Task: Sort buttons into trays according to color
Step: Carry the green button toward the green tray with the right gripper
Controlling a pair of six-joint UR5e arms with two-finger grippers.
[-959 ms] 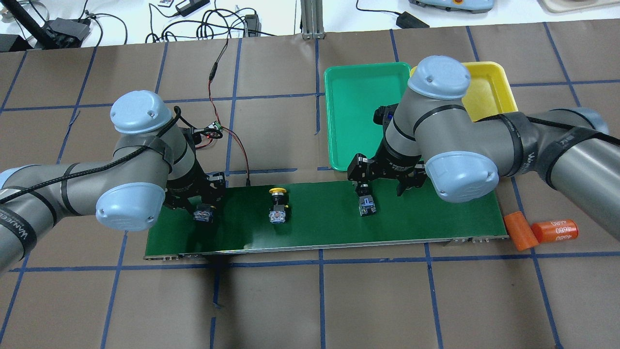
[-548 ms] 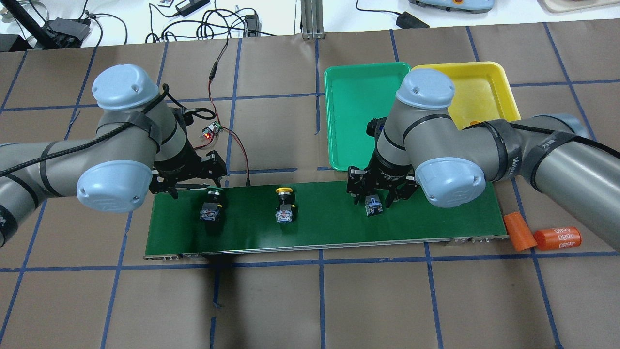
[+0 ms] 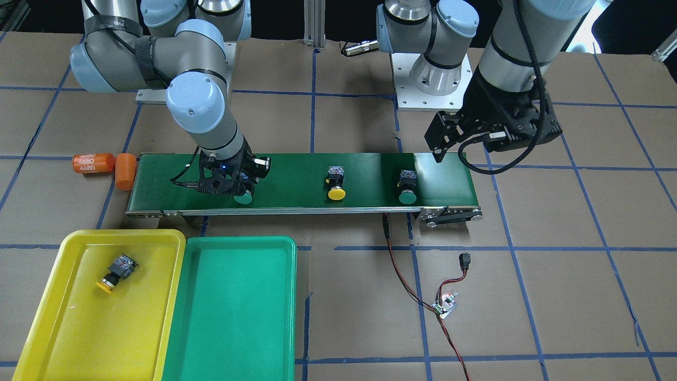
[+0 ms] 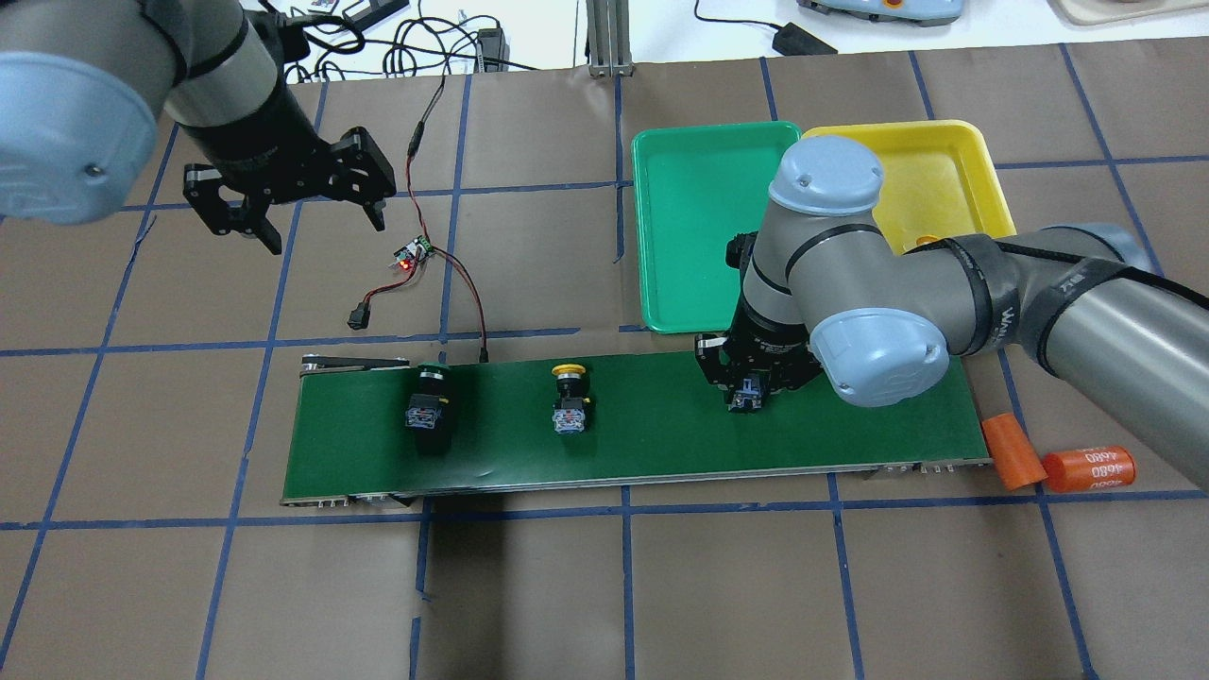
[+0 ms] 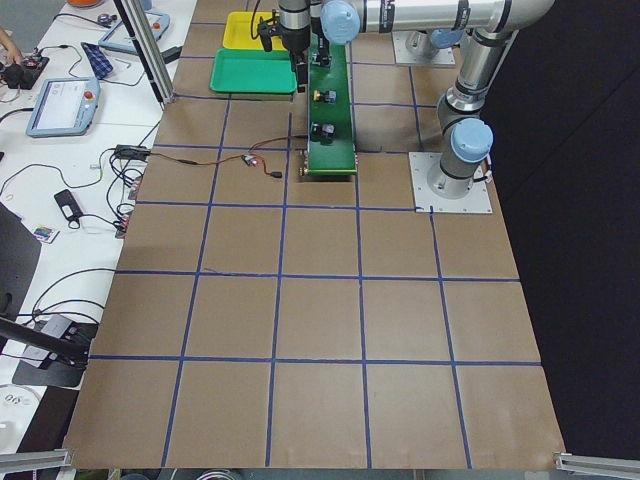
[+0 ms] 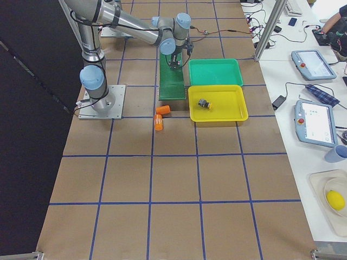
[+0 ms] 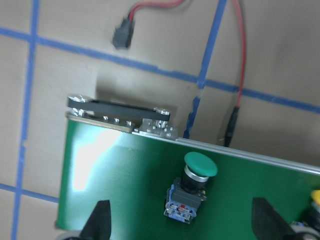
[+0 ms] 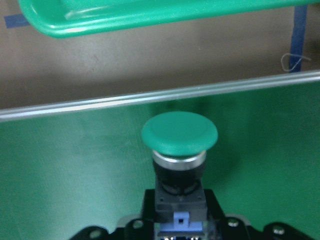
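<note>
My right gripper (image 4: 751, 385) is down on the dark-green belt and shut on the body of a green button (image 8: 179, 132), whose cap (image 3: 243, 198) points toward the green tray (image 4: 699, 274). My left gripper (image 4: 283, 212) is open and empty, raised beyond the belt's left end; its fingertips (image 7: 101, 220) hang above a second green button (image 4: 430, 408). A yellow button (image 4: 570, 404) lies mid-belt. Another yellow button (image 3: 117, 270) lies in the yellow tray (image 3: 69, 328).
The conveyor belt (image 4: 661, 439) runs across the table's middle. Two orange "4680" cylinders (image 4: 1086, 467) lie at its right end. A small circuit board with red-black wires (image 4: 413, 255) lies beyond the belt's left part, under my left gripper's side.
My left arm has risen and drawn back from the belt, leaving the green button lying there. My right gripper has closed on the other green button. The loose buttons have shifted slightly right.
</note>
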